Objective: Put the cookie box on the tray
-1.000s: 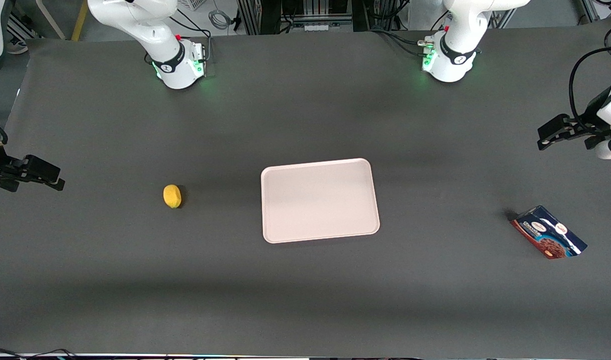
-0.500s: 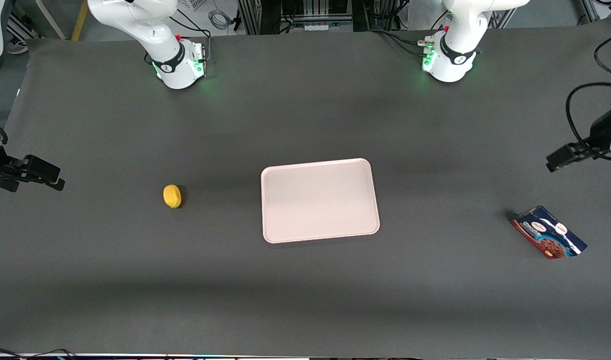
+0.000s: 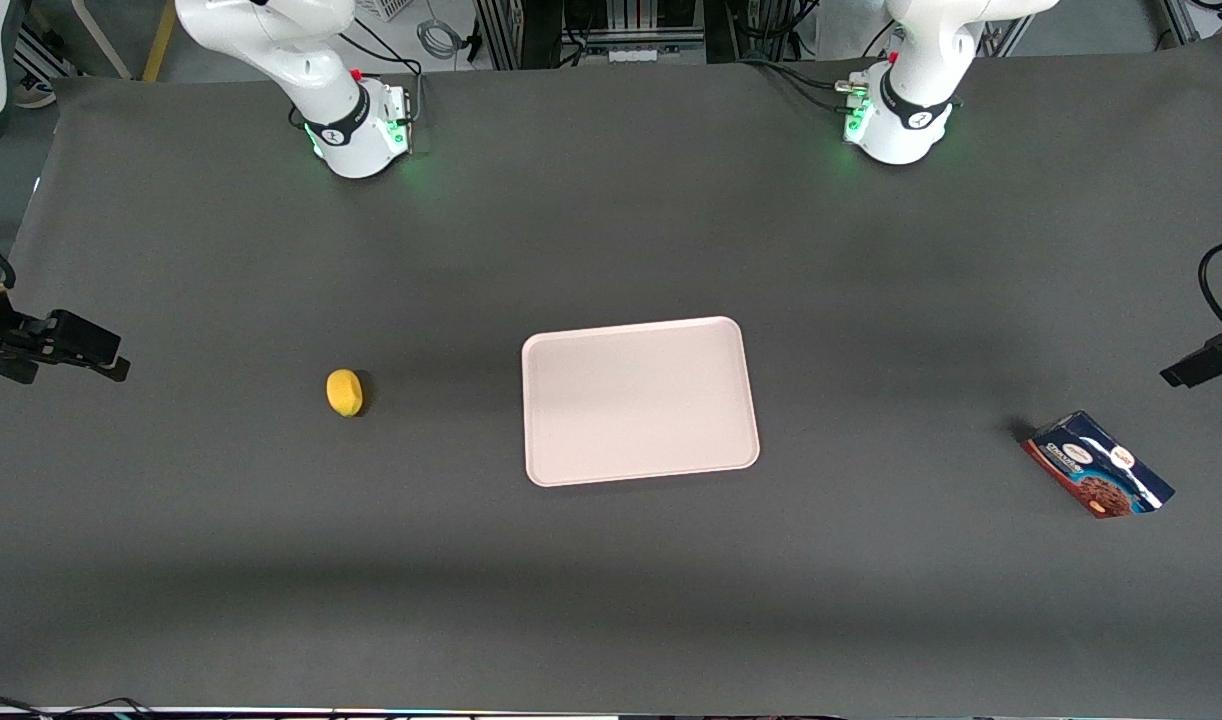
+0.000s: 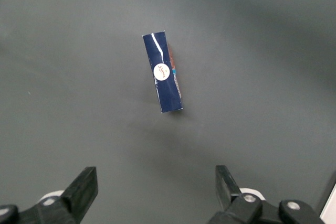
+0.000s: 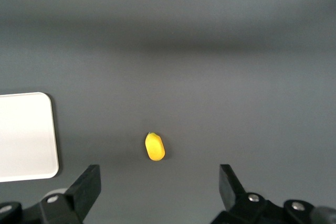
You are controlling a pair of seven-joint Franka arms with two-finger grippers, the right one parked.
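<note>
The cookie box, a small dark-blue carton with a red-brown side, cookie pictures and white oval logos, lay on the table toward the working arm's end, its long axis running from about ten to four o'clock in the front view. The tray, a large flat pale pinkish-white rectangle with rounded corners and a low rim, sat mid-table, bare, well apart from the box. The end effector hung above the box, fingers spread wide.

yellow lump on dark table, toward parked arm's end

White arms, green base lights, black gripper.
</note>
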